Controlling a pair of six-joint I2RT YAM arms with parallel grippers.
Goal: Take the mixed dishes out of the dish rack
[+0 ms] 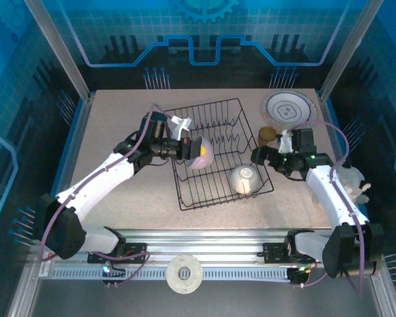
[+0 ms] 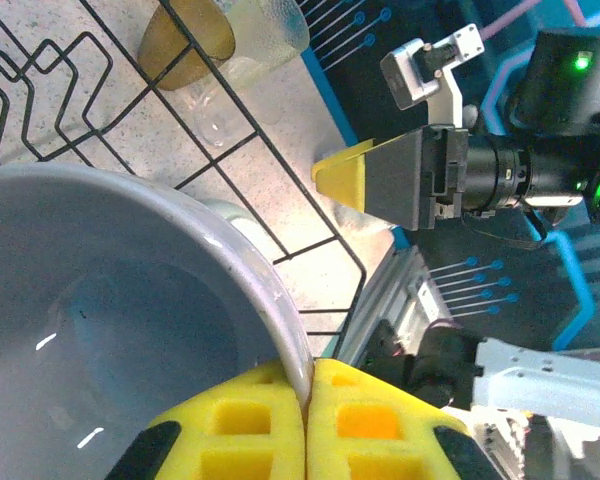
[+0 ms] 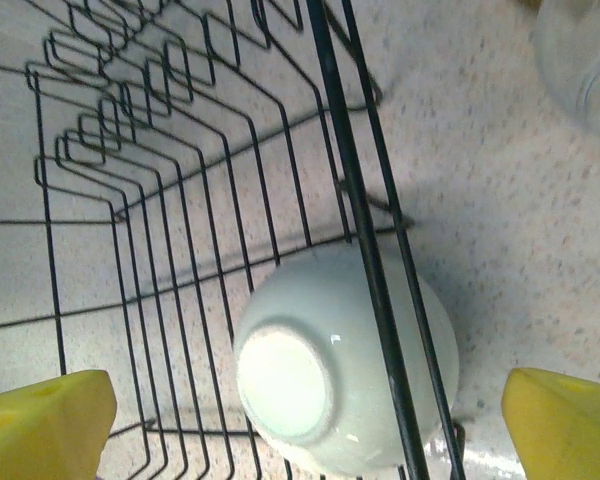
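The black wire dish rack (image 1: 219,173) stands mid-table. My left gripper (image 1: 188,148) is above its left part, shut on the rim of a pinkish-lilac bowl; in the left wrist view the yellow pads (image 2: 375,420) pinch that rim (image 2: 260,280). A small cream bowl (image 1: 245,179) lies upside down in the rack's near right corner. My right gripper (image 1: 259,157) is open just outside the rack's right wall, its fingertips (image 3: 40,425) wide on either side of the bowl (image 3: 345,370). A brown cup (image 1: 267,135), a translucent cup (image 2: 255,40) and a patterned plate (image 1: 288,109) sit on the table to the right.
A white tape roll (image 1: 184,273) lies on the front rail. A pale crumpled object (image 1: 354,182) sits by the right arm. Blue enclosure walls (image 1: 26,99) ring the table, and bare tabletop (image 1: 115,115) lies left of the rack.
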